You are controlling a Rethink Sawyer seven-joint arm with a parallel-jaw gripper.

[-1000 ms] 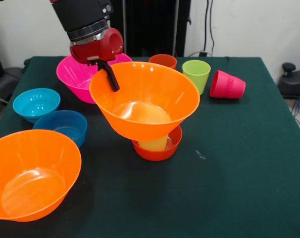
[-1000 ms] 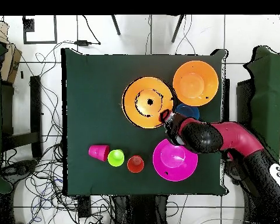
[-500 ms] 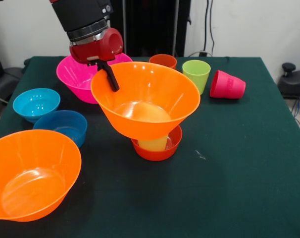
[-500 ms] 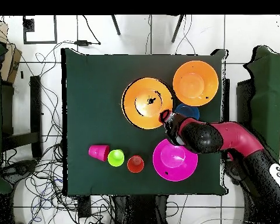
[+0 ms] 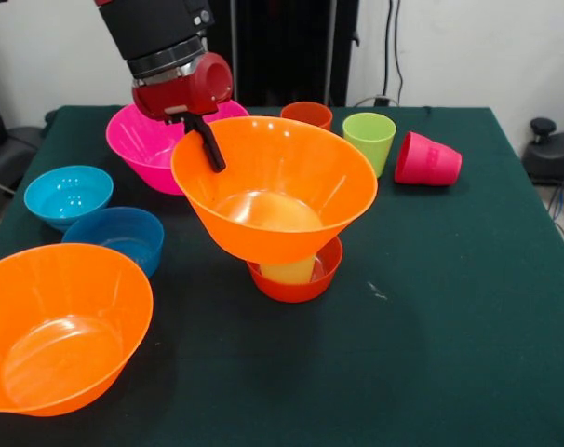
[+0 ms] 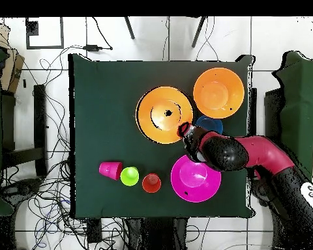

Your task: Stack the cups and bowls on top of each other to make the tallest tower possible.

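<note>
At the lower left of the front view, nearest, a large translucent orange plastic bowl sits alone on the dark green surface; just behind it a small darker blue bowl and a small light blue bowl stand side by side, unstacked. In the middle of the frame the tower is begun: a small red-orange bowl holds a pale yellow cup, and a second large orange bowl rests tilted on that cup; the robot's hand pinches this bowl's rim at its upper left, one black finger inside the wall. Farther back, a large magenta pink bowl stands at the upper left, an orange cup and a lime green cup stand upright, and a red-pink cup lies on its side at the upper right. By this reckoning three pieces are stacked; seven remain loose.
</note>
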